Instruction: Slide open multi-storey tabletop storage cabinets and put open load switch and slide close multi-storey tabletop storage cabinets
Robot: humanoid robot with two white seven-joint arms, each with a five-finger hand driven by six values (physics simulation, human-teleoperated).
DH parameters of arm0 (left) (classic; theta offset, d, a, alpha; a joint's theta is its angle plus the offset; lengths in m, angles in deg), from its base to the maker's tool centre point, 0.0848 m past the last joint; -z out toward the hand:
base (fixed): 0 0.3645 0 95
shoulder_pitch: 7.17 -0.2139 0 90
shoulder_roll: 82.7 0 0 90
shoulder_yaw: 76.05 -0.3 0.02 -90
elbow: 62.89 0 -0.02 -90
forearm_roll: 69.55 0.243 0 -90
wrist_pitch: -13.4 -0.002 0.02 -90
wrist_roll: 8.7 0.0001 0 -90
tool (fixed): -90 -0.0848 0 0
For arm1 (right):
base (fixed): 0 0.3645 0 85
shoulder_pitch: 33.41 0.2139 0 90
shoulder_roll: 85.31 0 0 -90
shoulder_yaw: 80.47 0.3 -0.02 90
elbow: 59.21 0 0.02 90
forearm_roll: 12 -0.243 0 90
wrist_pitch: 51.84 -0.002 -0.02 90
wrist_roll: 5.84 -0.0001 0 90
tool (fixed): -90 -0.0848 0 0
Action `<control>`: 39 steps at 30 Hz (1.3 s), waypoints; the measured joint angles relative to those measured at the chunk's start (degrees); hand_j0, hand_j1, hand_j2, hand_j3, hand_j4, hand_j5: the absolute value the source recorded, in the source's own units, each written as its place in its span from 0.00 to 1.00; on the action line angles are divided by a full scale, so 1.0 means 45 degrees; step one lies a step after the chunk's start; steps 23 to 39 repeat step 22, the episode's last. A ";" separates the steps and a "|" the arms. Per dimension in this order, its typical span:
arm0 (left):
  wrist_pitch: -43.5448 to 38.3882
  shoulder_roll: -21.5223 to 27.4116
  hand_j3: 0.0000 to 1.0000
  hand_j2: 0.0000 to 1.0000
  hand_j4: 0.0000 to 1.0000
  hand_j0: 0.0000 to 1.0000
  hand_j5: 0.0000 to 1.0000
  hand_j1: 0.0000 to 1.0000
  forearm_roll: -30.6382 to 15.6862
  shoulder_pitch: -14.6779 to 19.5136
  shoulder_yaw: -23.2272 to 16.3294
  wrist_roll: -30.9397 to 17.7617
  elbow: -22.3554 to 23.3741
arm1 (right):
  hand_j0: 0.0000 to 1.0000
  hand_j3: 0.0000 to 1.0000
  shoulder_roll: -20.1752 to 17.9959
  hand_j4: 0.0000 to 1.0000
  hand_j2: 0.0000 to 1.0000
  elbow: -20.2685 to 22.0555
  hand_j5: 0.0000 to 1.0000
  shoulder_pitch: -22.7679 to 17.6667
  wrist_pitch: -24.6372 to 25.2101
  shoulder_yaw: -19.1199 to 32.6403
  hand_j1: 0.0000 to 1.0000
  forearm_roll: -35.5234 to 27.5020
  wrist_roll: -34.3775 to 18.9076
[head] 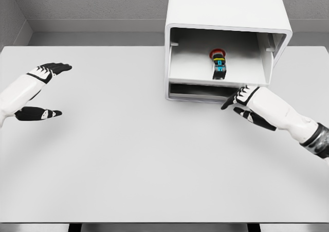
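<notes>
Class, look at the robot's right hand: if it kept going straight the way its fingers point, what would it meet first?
Probably the front edge of the open drawer of the cabinet: the right hand points up-left, fingertips about at it. Depth is unclear.

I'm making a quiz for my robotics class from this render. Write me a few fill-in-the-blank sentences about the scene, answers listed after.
1. The load switch lies inside the upper drawer of the white ____.
2. The switch's round cap is coloured ____.
3. The right hand is at the front edge of that pulled-out drawer, while the ____ hand is held apart above the table.
4. Neither hand holds anything; the fingers of both are ____.

Missing words: cabinet; red; left; open
</notes>
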 measured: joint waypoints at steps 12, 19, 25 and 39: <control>0.0000 -0.0071 1.00 1.00 1.00 1.00 1.00 1.00 -0.0009 0.0000 -0.0024 0.0000 0.0078 | 0.55 0.55 -0.0059 0.55 0.55 -0.1042 0.55 0.0509 0.0001 -0.0259 0.55 -0.0103 0.0095; 0.0000 -0.0079 1.00 1.00 1.00 1.00 1.00 1.00 0.0005 0.0000 -0.0030 0.0000 0.0107 | 0.57 0.57 -0.1308 0.57 0.57 -0.2003 0.57 -0.0976 0.0001 0.1876 0.57 -0.0353 0.0280; 0.0000 -0.0069 1.00 1.00 1.00 1.00 1.00 1.00 0.0005 0.0020 -0.0024 0.0000 0.0151 | 0.57 0.57 -0.1501 0.57 0.57 -0.2322 0.57 -0.0976 0.0001 0.2096 0.57 -0.0380 0.0468; 0.0000 -0.0069 1.00 1.00 1.00 1.00 1.00 1.00 0.0005 0.0020 -0.0024 0.0000 0.0151 | 0.57 0.57 -0.1501 0.57 0.57 -0.2322 0.57 -0.0976 0.0001 0.2096 0.57 -0.0380 0.0468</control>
